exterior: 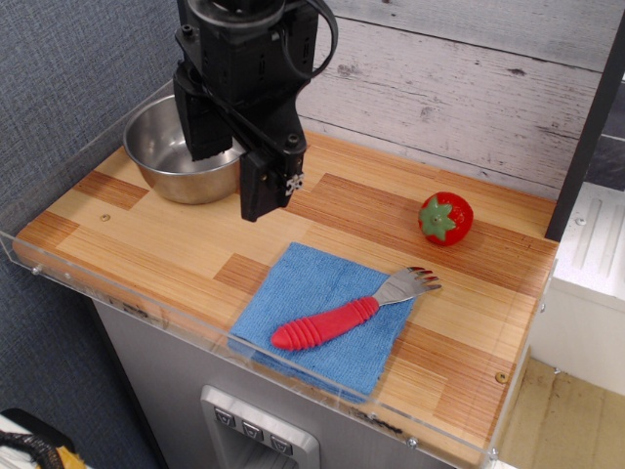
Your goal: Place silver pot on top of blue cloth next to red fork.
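Nearest the camera, the clear acrylic lip (146,298) runs along the front edge of the wooden bench (176,244), whose top is made of light and dark butcher-block strips. Just behind that lip, toward five o'clock of the bench's middle, lies the blue cloth (303,283), a fuzzy square turned slightly askew and flat on the wood. The red fork (337,320) rests on the cloth, its ridged red handle pointing toward eight o'clock and its silver head with tines reaching off the cloth's edge toward two o'clock.

Farther back, at about three o'clock of the bench, a red strawberry toy (446,218) with a green top stands alone on the wood, well apart from the cloth.

At the far ten o'clock corner sits the silver pot (171,156), upright on the bench against the grey fabric wall (59,88), well apart from the blue cloth and not on it. The black pincer (266,200) hangs in front of the pot's right side, its tip pointing down above the wood just beside the pot; its fingers are spread. Behind everything runs a whitewashed plank wall (469,88).
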`<state>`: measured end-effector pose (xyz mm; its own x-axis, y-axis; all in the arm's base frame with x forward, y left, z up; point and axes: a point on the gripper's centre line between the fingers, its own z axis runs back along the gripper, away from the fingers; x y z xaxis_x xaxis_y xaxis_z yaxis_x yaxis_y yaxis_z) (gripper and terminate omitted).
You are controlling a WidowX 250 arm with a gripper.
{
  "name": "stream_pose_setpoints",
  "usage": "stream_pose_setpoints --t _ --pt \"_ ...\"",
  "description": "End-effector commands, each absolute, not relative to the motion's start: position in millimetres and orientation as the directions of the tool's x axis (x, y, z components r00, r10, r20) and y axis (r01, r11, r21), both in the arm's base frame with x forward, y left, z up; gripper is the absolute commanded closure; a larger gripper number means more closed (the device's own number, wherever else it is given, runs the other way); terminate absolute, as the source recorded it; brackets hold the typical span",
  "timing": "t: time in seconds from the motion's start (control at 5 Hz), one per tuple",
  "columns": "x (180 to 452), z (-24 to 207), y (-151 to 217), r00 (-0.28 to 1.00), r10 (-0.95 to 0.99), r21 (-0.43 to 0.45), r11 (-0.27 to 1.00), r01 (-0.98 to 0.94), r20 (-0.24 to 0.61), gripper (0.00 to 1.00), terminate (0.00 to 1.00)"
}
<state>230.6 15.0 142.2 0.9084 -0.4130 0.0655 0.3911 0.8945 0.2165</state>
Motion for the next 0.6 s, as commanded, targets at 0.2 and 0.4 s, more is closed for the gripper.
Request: stream_pose_setpoints --t 0.2,0.4 --pt "237.4 162.1 42.8 0.946 -0.297 0.212 0.94 0.266 0.131 0.0 0.0" --pt "252.1 175.9 56.5 0.958 -0.247 0.209 0.954 0.214 0.147 0.0 0.0"
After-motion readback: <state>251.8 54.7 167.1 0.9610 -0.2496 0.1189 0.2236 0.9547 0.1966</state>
